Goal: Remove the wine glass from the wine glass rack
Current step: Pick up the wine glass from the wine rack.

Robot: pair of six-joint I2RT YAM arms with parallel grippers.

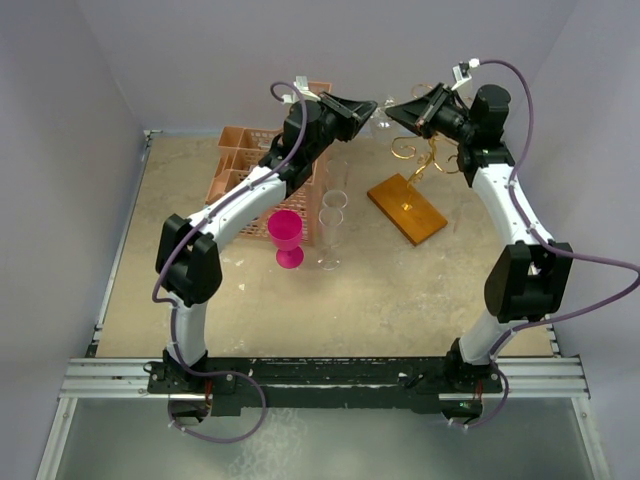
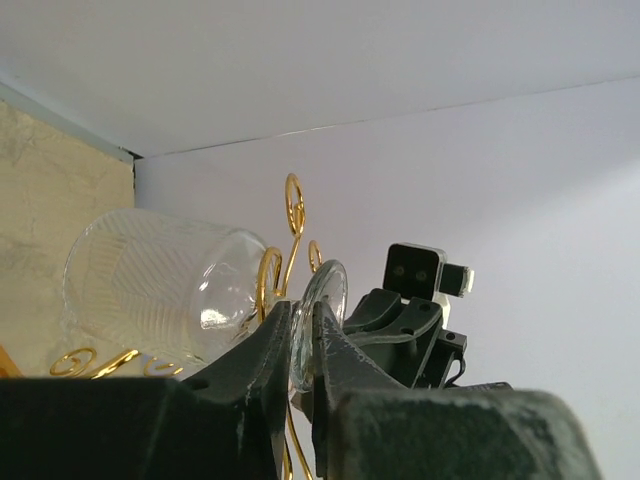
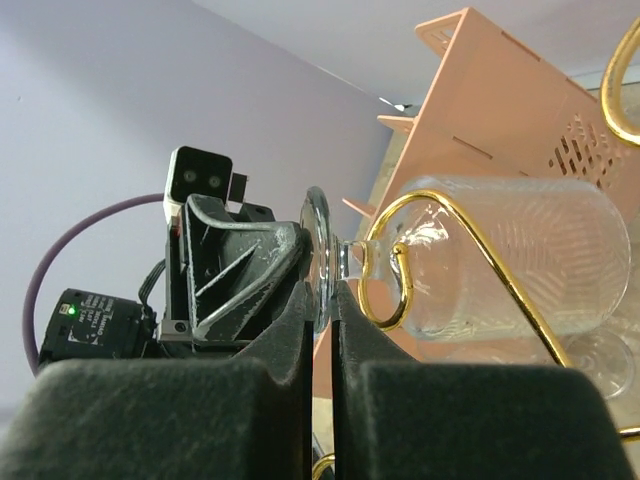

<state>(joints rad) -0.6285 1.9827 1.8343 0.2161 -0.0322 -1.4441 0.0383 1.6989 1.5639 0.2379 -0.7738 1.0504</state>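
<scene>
From above, the left gripper [image 1: 368, 108] and right gripper [image 1: 393, 112] meet nose to nose over the wine glass rack [image 1: 412, 152]. In the left wrist view the wine glass [image 2: 160, 285] hangs upside down in the rack's curls, with the left jaws starting to open around its foot. In the right wrist view the right jaws are closed on that foot, probably to take over the hold as the left lets go.

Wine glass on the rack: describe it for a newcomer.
Far right of the table: a gold wire rack on an orange base. The clear wine glass hangs in its curls. Unlike the upright glasses and pink goblet, it hangs upside down.
</scene>
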